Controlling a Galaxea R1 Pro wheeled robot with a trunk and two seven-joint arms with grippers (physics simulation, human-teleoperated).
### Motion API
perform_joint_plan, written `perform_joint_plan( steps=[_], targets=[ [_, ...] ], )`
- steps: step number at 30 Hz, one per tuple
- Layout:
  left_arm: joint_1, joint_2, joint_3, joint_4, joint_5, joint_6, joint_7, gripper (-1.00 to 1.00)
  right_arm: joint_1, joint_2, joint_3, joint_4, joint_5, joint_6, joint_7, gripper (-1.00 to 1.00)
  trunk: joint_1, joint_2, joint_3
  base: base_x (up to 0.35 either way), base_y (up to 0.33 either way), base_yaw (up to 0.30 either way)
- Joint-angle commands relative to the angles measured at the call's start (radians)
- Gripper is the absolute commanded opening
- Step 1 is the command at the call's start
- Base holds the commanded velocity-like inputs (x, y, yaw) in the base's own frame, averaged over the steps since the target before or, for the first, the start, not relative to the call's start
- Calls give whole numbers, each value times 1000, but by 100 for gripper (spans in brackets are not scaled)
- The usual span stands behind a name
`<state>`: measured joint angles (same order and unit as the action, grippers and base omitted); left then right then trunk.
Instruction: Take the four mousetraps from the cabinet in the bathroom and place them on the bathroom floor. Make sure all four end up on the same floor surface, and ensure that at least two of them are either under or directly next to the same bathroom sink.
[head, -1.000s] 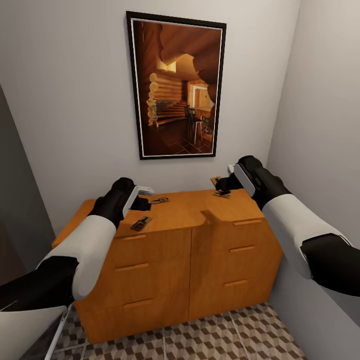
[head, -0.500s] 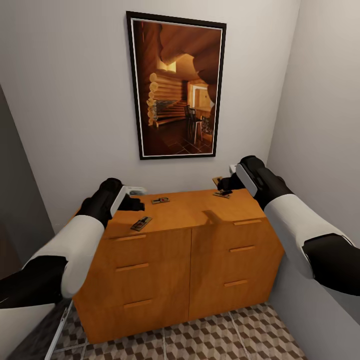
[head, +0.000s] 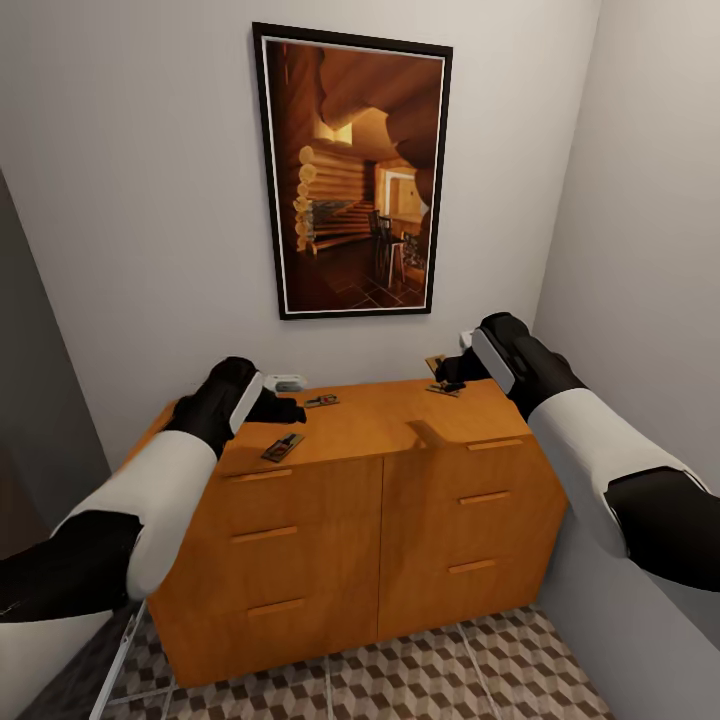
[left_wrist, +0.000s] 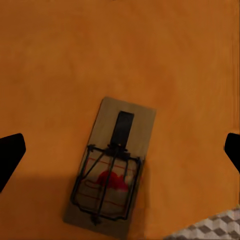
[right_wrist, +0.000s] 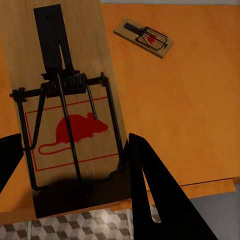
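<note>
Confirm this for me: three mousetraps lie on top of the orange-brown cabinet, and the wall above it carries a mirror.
One thing is wrong: it is not a mirror. The head view shows a framed picture of a log-cabin interior on the wall above the cabinet. The rest stands: three mousetraps do lie on the cabinet's top.

Warm orange-brown wood on the cabinet (head: 400, 500), a smooth satin grain across its flat surface and drawer fronts, with wooden bar handles (head: 484, 497) to match. The mousetrap (left_wrist: 112, 165) under the left wrist camera is a paler, matt wooden plate carrying thin dark wire and a printed red mark. Another mousetrap (right_wrist: 65, 107) shows the same dull timber and black metal spring. The fingers (right_wrist: 160, 195) look matt black. Below, the bathroom floor (head: 420, 675) is smooth patterned tile.
</note>
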<state>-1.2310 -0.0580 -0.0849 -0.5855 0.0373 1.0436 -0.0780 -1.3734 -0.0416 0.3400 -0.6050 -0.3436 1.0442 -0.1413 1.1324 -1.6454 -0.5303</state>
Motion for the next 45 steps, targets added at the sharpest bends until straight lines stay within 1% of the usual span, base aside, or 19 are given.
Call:
perform_joint_plan(
  steps=[1, 2, 4, 5, 7, 10, 12, 18, 27, 34, 45],
  targets=[
    [-1, -2, -18, -1, 2, 4, 0, 100, -1, -1, 7, -1, -14, 3, -10, -100, 0, -1, -1, 0, 0, 0],
    [-1, -5, -46, -1, 3, 4, -1, 100, -1, -1, 7, -1, -14, 3, -10, -100, 0, -1, -1, 0, 0, 0],
    [-1, -8, -70, -1, 5, 4, -2, 100, -1, -1, 7, -1, -14, 3, -10, -100, 0, -1, -1, 0, 0, 0],
    [-1, -10, -88, -1, 8, 4, -3, 100, -1, -1, 7, -1, -14, 3, -10, -100, 0, -1, -1, 0, 0, 0],
    [-1, -10, -104, -1, 18, 4, -5, 100, -1, -1, 7, -1, -14, 3, -10, -100, 0, -1, -1, 0, 0, 0],
    [-1, -9, -115, -1, 32, 4, -7, 100, -1, -1, 7, -1, -14, 3, -10, -100, 0, -1, -1, 0, 0, 0],
    [-1, -7, -119, -1, 38, 4, -7, 100, -1, -1, 7, -1, -14, 3, -10, -100, 0, -1, -1, 0, 0, 0],
    [-1, -5, -124, -1, 44, 4, -8, 100, -1, -1, 7, -1, -15, 3, -10, -100, 0, -1, -1, 0, 0, 0],
    [-1, -2, -128, -3, 46, 4, -8, 100, -1, -1, 7, -1, -15, 3, -10, -100, 0, -1, -1, 0, 7, 0],
    [-1, -2, -128, -3, 46, 4, -9, 100, -1, -1, 7, -1, -15, 3, -10, -100, 0, -1, -1, 0, 181, 0],
    [-1, -2, -129, 0, 48, 4, -9, 100, -1, -1, 7, 0, -15, 3, -11, -100, 0, -1, -1, 0, 27, 0]
  ],
)
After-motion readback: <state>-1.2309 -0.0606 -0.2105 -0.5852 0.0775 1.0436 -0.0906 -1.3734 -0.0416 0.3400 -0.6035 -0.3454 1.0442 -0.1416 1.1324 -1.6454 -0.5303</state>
